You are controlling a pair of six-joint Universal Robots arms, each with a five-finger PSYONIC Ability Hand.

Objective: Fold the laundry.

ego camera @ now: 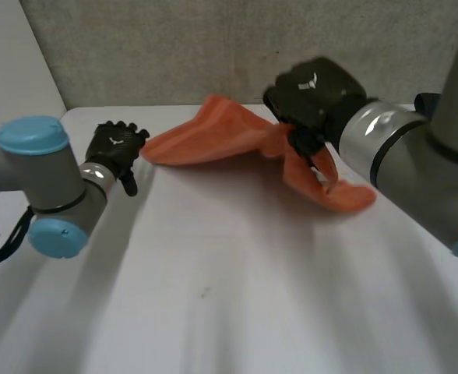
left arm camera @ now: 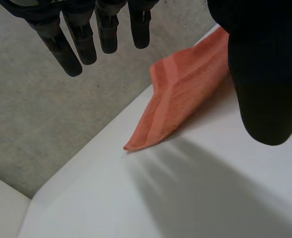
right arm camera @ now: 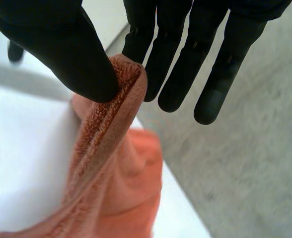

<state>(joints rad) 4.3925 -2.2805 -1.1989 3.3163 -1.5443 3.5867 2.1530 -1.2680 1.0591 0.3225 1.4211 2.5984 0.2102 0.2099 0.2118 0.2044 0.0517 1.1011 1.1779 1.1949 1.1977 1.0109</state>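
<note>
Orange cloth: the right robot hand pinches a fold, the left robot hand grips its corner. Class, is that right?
No: the left wrist view shows the left robot hand open, not gripping the orange cloth. The right robot hand does pinch a fold.

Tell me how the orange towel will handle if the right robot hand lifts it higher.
Probably floppy: the orange towel sags and folds below the pinch of the right robot hand. Likely light, since a thumb-and-finger pinch holds part of it up. Its fuzzy pile looks grippy, so the ends resting on the white table may drag rather than slide.
</note>
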